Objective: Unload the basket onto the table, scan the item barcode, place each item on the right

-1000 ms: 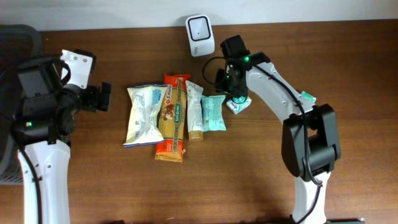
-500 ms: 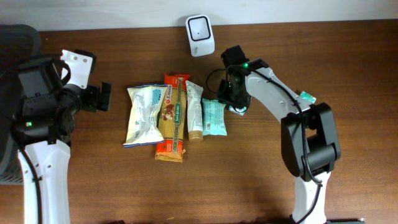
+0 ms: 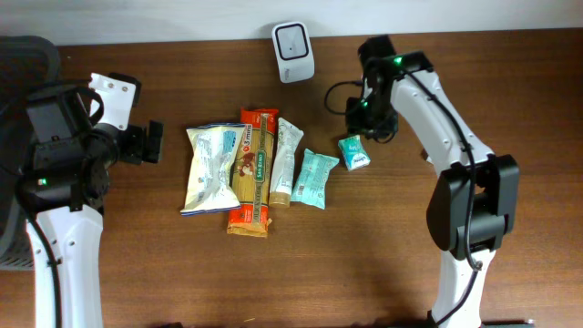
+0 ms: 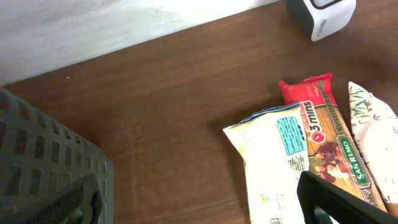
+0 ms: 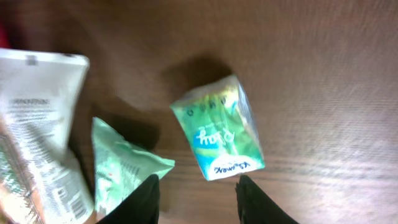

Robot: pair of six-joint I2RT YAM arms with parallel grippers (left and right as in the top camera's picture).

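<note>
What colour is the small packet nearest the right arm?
The small packet is green and white with blue lettering; clearest in right wrist view.

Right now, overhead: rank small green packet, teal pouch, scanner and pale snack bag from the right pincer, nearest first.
1. Small green packet, just below the right pincer.
2. Teal pouch, at the pile's near edge.
3. Scanner, by the back edge.
4. Pale snack bag, pile's far end.

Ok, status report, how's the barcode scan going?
Left gripper open, idle. Right gripper open, empty, near small green packet. Packet lies loose, away from scanner. Path between clear.
</note>
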